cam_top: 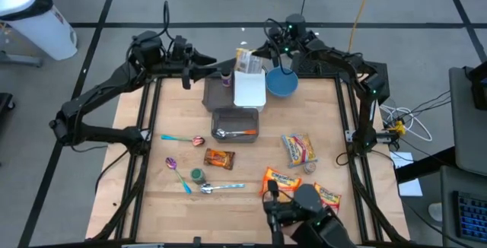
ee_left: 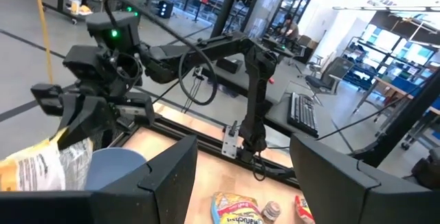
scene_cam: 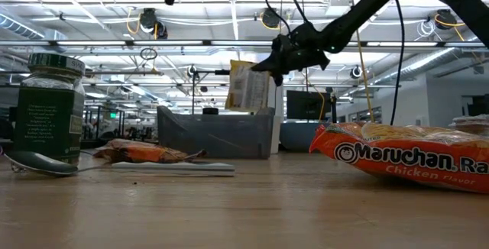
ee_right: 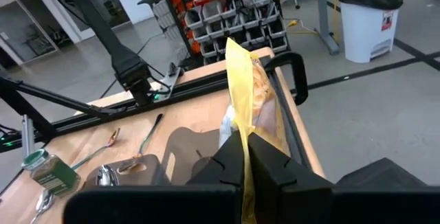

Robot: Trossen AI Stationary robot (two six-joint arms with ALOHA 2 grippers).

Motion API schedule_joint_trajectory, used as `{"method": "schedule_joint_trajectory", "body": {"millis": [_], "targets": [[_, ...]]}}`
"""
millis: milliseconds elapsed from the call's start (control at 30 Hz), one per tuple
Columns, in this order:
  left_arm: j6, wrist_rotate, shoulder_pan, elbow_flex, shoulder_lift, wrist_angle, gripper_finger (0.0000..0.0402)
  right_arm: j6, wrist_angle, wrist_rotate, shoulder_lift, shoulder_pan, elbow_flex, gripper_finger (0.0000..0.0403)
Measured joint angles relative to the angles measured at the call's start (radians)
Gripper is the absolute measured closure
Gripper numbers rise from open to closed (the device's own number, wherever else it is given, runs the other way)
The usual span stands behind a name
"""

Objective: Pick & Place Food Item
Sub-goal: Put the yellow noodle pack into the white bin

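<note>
The yellow snack bag (ee_right: pixel 253 107) — thin, crinkled, with pale chips printed on its side — stands upright over the white bin (cam_top: pixel 249 88) at the table's far edge, its top edge pinched between the closed fingers of the right gripper (cam_top: pixel 262 56). The left gripper (cam_top: pixel 199 68) is held level high above the table with its fingers apart, holding nothing. The light wooden table (cam_top: pixel 243 202) carries a grey tray (cam_top: pixel 235 123), a blue bowl (cam_top: pixel 281 85), spoons, ramen packets (scene_cam: pixel 405 157) and a green-lidded jar (scene_cam: pixel 50 108) — behind lies a bright hall with ceiling lights.
</note>
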Motion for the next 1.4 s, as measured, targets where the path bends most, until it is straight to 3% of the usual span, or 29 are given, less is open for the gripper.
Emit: {"method": "schedule_joint_trajectory", "body": {"millis": [1400], "targets": [[-0.004, 0.005, 0.057, 0.0, 0.024, 0.002, 0.016, -0.153, -0.014, 0.028, 0.114, -0.013, -0.002, 0.0403]]}}
